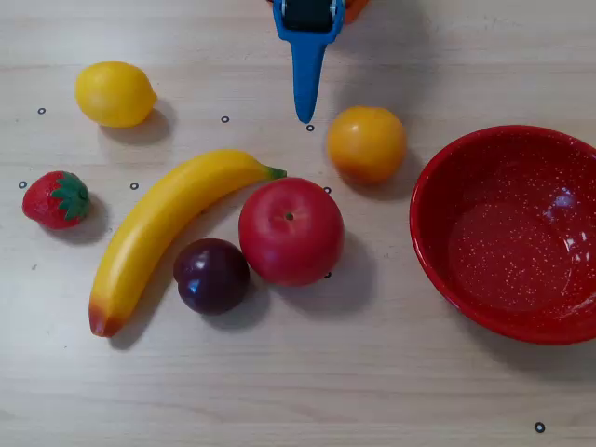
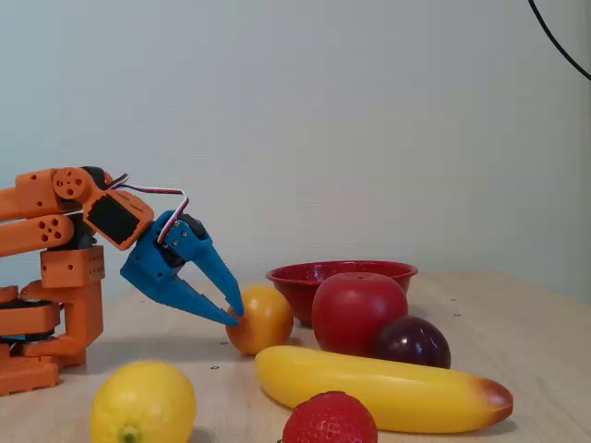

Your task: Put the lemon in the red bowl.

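The lemon (image 1: 115,93) lies at the upper left of the overhead view and in the left foreground of the fixed view (image 2: 143,403), alone on the table. The red bowl (image 1: 503,251) stands empty at the right edge of the overhead view, and its rim (image 2: 342,272) shows behind the fruit in the fixed view. My blue gripper (image 1: 305,114) points down at the table from the top centre. Its fingertips meet with nothing between them (image 2: 234,314), just beside the round orange fruit. The lemon is well off to the gripper's left in the overhead view.
A round orange fruit (image 1: 366,142), a red apple (image 1: 291,230), a dark plum (image 1: 211,275) and a banana lie between the lemon and the bowl, and a strawberry lies below and to the left of the lemon in the overhead view. The orange arm base (image 2: 55,305) stands at the fixed view's left.
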`<state>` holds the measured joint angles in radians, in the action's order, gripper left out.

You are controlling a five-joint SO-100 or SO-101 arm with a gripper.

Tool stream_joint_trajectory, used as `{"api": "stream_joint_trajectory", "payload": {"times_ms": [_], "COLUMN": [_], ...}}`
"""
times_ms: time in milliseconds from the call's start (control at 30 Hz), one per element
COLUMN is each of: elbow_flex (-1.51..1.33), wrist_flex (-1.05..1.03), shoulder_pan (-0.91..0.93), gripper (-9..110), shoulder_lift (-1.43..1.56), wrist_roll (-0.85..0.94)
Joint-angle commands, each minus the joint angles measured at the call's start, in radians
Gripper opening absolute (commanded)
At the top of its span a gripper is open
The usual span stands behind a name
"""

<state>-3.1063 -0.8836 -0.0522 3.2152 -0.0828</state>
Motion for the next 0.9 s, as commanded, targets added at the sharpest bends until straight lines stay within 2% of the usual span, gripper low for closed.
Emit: {"api": "stream_joint_trajectory", "payload": {"times_ms": [0,533,867], "elbow_flex": [-0.012,0.008,0.261], "wrist_flex": [0.000,0.035,0.020], "shoulder_pan": [0.015,0.011,0.000], "gripper": [0,0,0], "shoulder_lift": [0.015,-0.011,-0.213], "wrist_roll": [0.011,0.032,0.051]}}
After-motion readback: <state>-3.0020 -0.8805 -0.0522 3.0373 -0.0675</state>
